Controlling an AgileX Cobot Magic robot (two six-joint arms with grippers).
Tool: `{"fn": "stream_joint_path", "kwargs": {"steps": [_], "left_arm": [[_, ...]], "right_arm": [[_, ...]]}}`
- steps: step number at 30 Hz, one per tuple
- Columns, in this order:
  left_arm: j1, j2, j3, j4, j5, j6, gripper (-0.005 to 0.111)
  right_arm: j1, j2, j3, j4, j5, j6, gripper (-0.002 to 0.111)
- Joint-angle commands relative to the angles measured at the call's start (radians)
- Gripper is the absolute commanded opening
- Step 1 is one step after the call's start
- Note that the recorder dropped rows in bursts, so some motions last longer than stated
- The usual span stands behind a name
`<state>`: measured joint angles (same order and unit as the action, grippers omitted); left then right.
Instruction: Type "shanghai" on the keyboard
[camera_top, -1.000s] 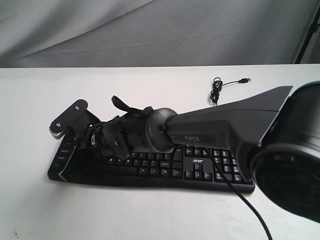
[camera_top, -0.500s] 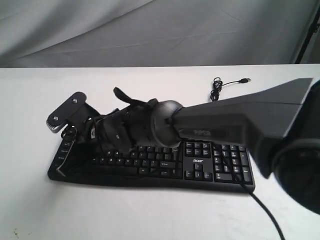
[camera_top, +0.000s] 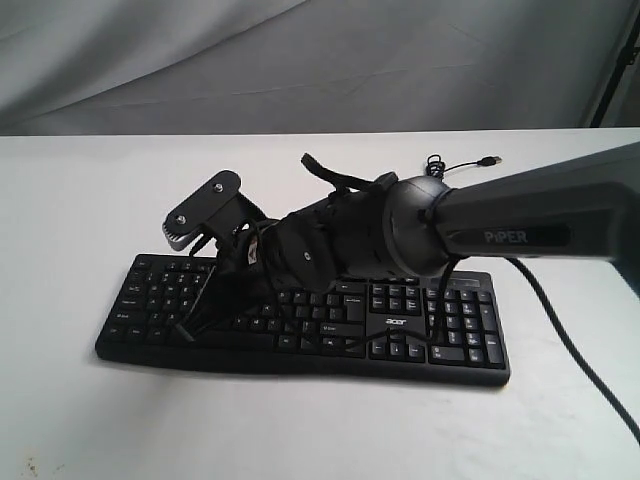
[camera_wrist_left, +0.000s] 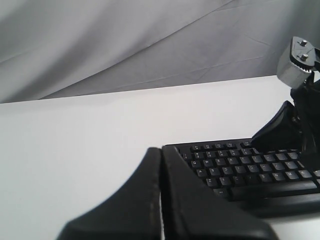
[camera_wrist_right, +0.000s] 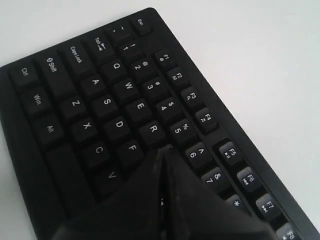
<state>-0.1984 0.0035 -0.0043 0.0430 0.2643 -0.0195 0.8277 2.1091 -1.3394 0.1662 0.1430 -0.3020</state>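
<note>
White desk (camera_top: 80, 200) is carrying the kbd (camera_top: 330, 330) at ctr, toward 6 o'clock. Grey cloth backdrop (camera_top: 300, 60) is hanging behind at 12 o'clock. USB cable (camera_top: 440, 175) is lying coiled at kbd's 1 o'clock. R gripper (camera_wrist_right: 162, 155), jaws clenched on nothing, is pointing at the R/T keys. L gripper (camera_wrist_left: 161, 160), jaws clenched on nothing, is sitting off kbd's Esc end.
</note>
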Motion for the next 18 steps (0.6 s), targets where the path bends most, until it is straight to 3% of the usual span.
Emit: {"fn": "stream_joint_path", "kwargs": {"steps": [1, 18], "left_arm": [[-0.004, -0.003, 0.004, 0.001, -0.005, -0.003, 0.000], [-0.004, -0.003, 0.004, 0.001, -0.005, -0.003, 0.000]], "right_arm": [[-0.005, -0.008, 0.006, 0.009, 0.023, 0.000, 0.000], [-0.014, -0.005, 0.006, 0.009, 0.054, 0.000, 0.000]]}}
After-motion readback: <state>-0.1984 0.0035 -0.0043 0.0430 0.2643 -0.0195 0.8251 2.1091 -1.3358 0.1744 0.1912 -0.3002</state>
